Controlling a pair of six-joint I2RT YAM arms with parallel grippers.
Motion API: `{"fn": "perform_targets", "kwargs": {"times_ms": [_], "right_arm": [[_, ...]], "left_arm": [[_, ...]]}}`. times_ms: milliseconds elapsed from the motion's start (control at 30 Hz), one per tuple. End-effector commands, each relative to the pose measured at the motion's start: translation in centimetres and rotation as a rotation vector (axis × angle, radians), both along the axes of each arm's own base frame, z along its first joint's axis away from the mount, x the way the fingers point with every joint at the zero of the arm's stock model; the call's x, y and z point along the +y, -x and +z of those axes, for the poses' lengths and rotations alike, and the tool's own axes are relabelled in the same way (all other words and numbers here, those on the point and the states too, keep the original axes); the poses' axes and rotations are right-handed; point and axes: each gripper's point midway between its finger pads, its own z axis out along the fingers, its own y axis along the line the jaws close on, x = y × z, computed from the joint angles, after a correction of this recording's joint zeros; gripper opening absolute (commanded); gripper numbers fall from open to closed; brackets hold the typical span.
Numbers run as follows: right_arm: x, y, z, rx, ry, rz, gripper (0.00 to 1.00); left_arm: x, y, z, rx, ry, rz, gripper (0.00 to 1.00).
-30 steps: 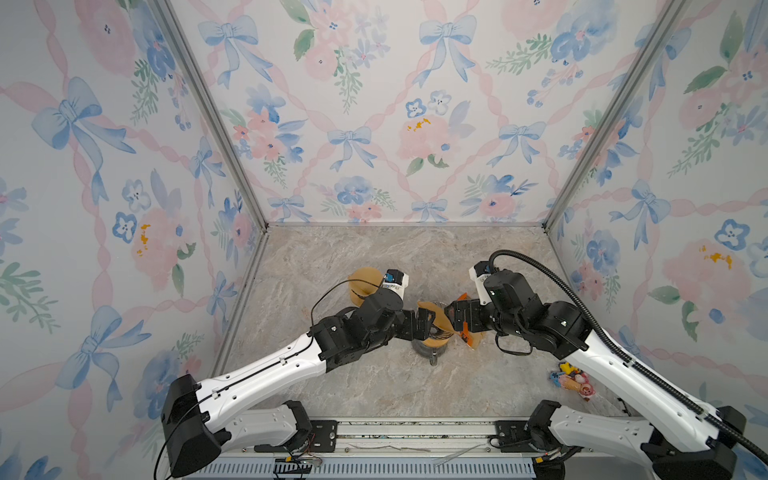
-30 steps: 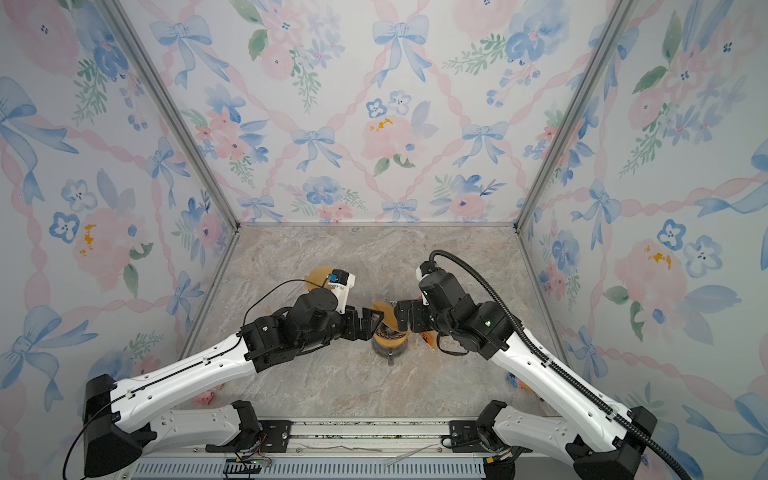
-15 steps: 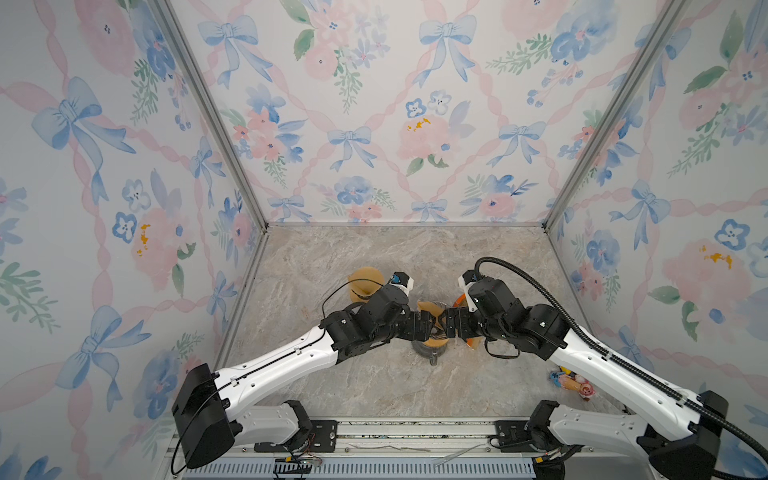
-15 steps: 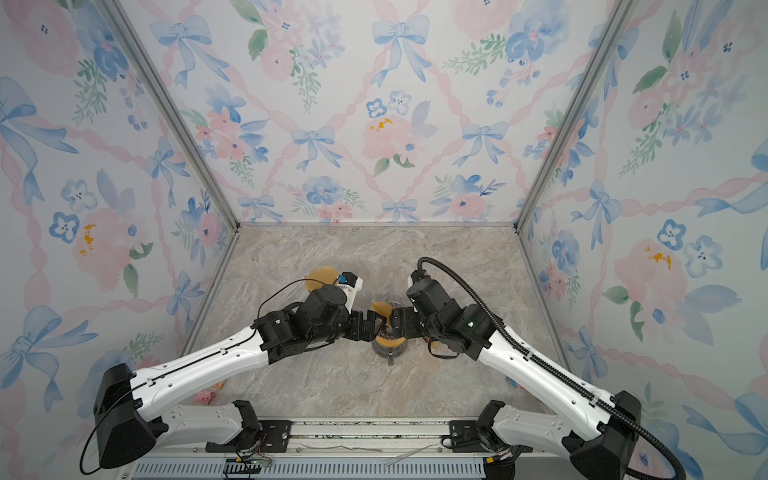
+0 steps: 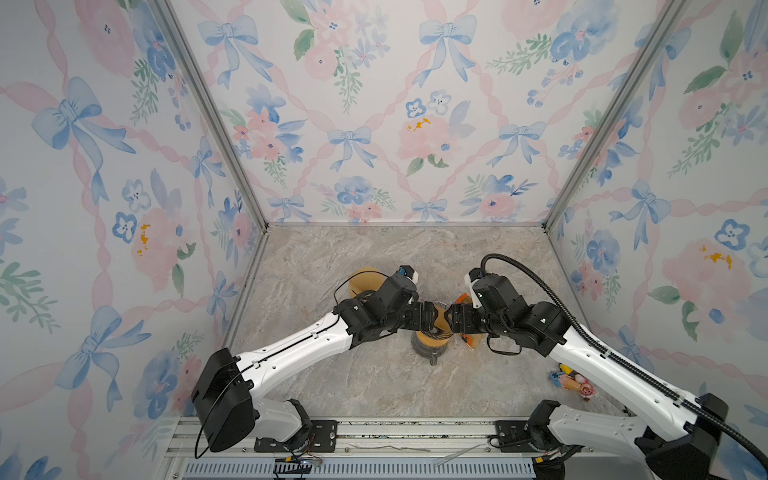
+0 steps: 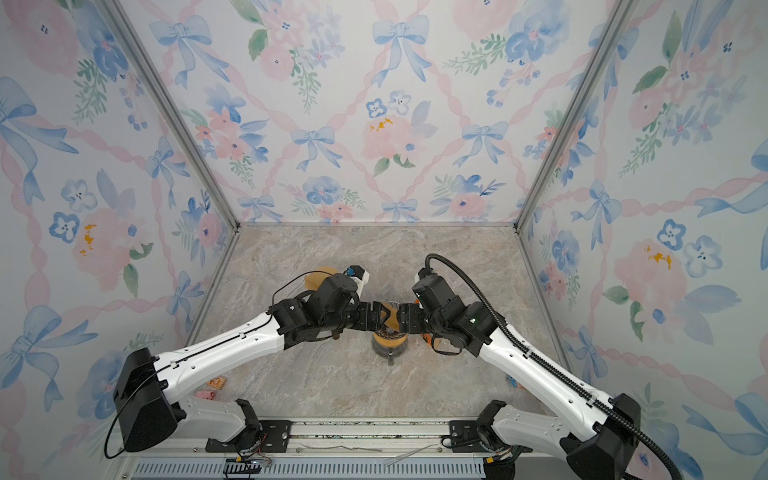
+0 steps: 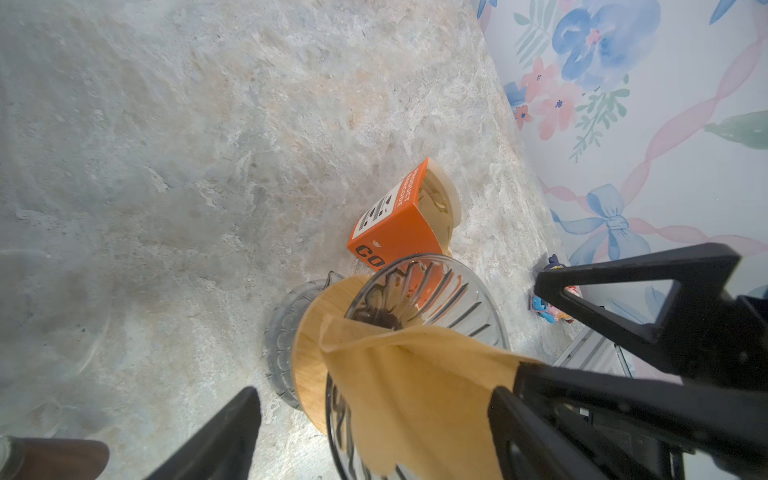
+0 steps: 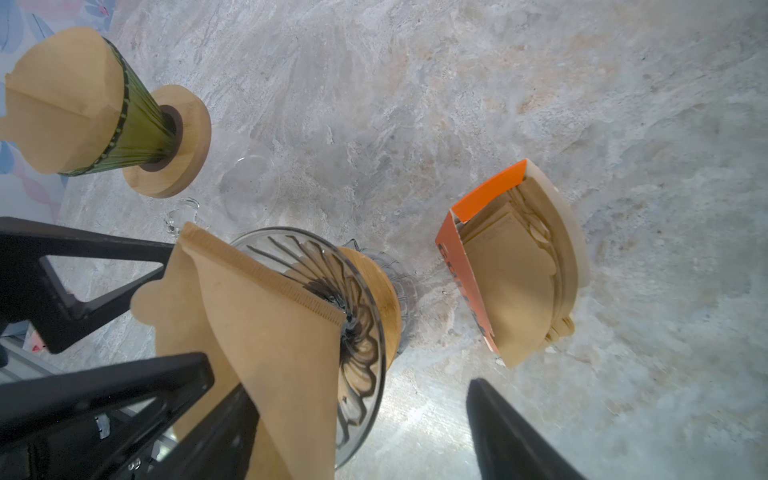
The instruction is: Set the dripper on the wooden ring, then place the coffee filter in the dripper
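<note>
A clear glass dripper (image 5: 432, 332) with a wooden collar stands on a glass server at the middle of the table. A brown paper coffee filter (image 7: 415, 386) leans into its cone, point down, upper edge above the rim (image 8: 266, 316). My left gripper (image 5: 430, 318) and right gripper (image 5: 453, 320) meet tip to tip above the dripper, both open. In the left wrist view the filter lies between the left gripper's (image 7: 376, 399) wide jaws and rests against one finger. In the right wrist view it stands beside one finger of the right gripper (image 8: 357, 390).
An orange box of filters (image 8: 486, 195) lies just right of the dripper (image 5: 461, 298). A green dripper on a wooden base (image 8: 124, 124), with a filter (image 5: 365, 280) in it, stands behind the left arm. Small colourful toys (image 5: 573, 380) lie near the right arm.
Both grippers have drawn closer together over the dripper, the left arm shifting right. Their jaws have narrowed a little around the filter.
</note>
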Motion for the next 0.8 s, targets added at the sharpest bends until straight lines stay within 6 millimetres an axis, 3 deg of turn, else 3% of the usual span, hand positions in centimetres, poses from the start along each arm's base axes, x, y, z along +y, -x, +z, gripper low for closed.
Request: {"fn": "perform_targets", "kwargs": {"times_ms": [0,400,767], "right_arm": [[-0.7,0.0,-1.2,0.036,0.013,-0.026,0.81],[-1.2,-0.4,-2.5,0.069,0.034,-0.031,0.81],[-1.6,-1.1,-3.5,0.086,0.057,-0.053,0.81]], "left_arm": [[0.2,-0.3,0.3,0.002,-0.022,0.007,0.86],[1.6,-0.3,-1.6,0.044,-0.103,0.023,0.82],[2.0,-0.4,-1.9,0.040,-0.121,0.024,0.78]]}}
